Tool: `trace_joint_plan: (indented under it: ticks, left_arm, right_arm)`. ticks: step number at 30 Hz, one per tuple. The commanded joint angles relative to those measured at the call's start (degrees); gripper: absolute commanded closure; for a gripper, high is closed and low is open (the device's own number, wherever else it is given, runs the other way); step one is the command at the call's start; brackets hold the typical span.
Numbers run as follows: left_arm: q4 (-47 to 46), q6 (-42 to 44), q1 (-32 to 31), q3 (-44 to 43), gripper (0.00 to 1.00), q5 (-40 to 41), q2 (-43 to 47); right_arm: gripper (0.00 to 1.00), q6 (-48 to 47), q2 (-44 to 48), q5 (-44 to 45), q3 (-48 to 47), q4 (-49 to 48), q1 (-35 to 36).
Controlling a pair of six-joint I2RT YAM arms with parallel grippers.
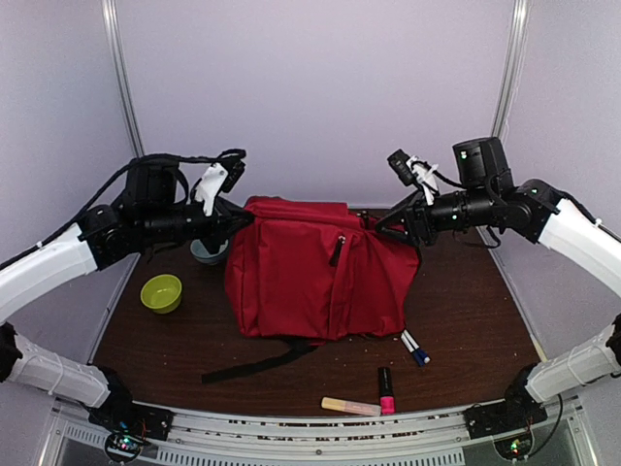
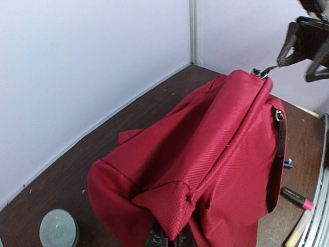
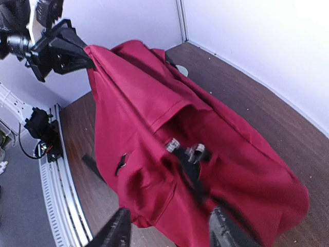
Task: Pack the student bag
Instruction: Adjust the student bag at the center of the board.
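The student bag point(image 1: 315, 277), a big red backpack, stands in the middle of the table with its top edge lifted. My left gripper point(image 1: 236, 221) is shut on the bag's upper left corner. In the left wrist view a fold of red fabric point(image 2: 175, 206) is pinched in that gripper point(image 2: 172, 237). My right gripper point(image 1: 396, 228) hovers at the bag's upper right corner. Its fingers point(image 3: 115, 234) stand wide apart over the bag point(image 3: 154, 118), with the metal zipper pulls point(image 3: 185, 149) just ahead of them, blurred.
A green bowl point(image 1: 161, 292) and a grey round container point(image 1: 208, 252) sit left of the bag. A black strap point(image 1: 257, 364) trails toward the front. A blue-capped pen point(image 1: 415, 349), a pink highlighter point(image 1: 386, 391) and a pale yellow highlighter point(image 1: 350, 407) lie near the front edge.
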State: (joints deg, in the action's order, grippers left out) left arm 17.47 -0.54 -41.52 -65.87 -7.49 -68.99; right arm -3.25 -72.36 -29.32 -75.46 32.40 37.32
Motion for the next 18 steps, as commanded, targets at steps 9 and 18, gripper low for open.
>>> trace_joint_plan:
  ticks: [9, 18]
  left_arm:
    - [-13.42, -5.83, -12.26, 13.25, 1.00, 19.60, 12.32]
    - [-14.28, -6.88, -21.34, 12.46, 1.00, 26.38, 9.60]
  right_arm:
    - [0.11, 13.93, 8.28, 8.83, 14.13, -12.33, 0.74]
    - [0.19, 28.33, 0.69, 5.51, 19.20, -31.89, 4.27]
